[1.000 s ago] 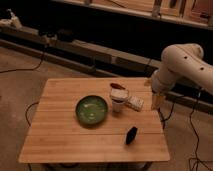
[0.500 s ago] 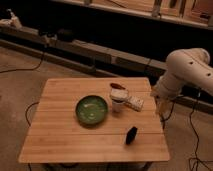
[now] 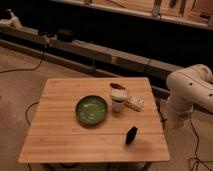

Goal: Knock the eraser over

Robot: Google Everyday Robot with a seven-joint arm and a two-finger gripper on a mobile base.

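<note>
The eraser point(image 3: 131, 135) is a small black block on the wooden table point(image 3: 60, 135), near its front right part, and it looks upright and slightly tilted. My white arm point(image 3: 190, 90) is off the table's right side. My gripper point(image 3: 173, 121) hangs below the arm, just past the table's right edge, to the right of the eraser and apart from it.
A green bowl point(image 3: 92, 109) sits mid-table. A white cup point(image 3: 117, 103), a pale packet point(image 3: 134, 103) and a reddish-brown item point(image 3: 117, 86) lie behind the eraser. Cables point(image 3: 30, 67) run on the floor. A dark bench point(image 3: 100, 47) stands behind.
My arm has swung right and toward the front, away from over the table's right edge. The eraser and other objects have not moved.
</note>
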